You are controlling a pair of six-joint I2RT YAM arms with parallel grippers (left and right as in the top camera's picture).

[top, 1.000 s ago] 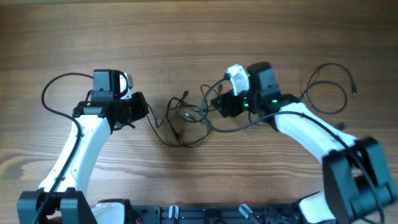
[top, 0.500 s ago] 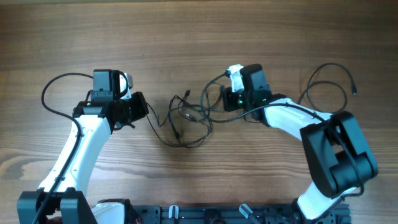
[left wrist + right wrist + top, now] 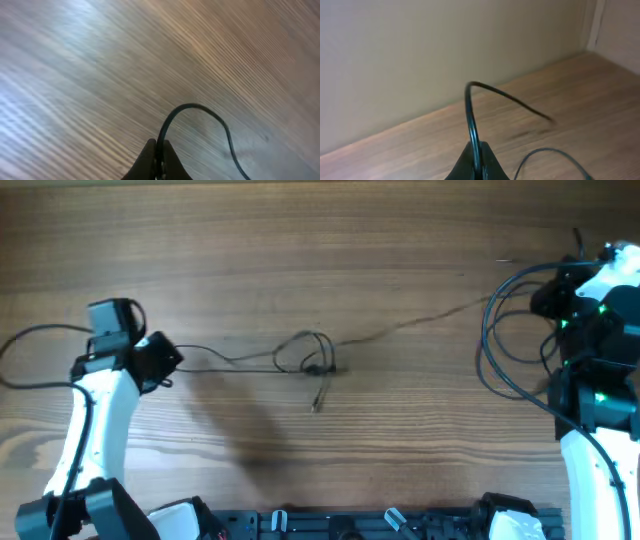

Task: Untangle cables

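Two grippers, one taut line, and a knot that looks ready to cinch.
The left gripper point(image 3: 158, 156) and right gripper point(image 3: 478, 161) are each pinched tight on the cables point(image 3: 240, 360), which stretch left-right across the middle of the table point(image 3: 300, 240), rising a bit toward the right. The knot point(image 3: 316, 363) sits mid-span, with a plug end point(image 3: 317, 406) trailing below. My guess is that pulling harder locks the knot or makes the wire slip out.

Wood-grain table point(image 3: 300, 240); plain beige wall point(image 3: 420, 60) behind

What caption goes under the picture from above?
A left arm and right arm hold thin black wires stretched over a wooden table, with a knot midway.
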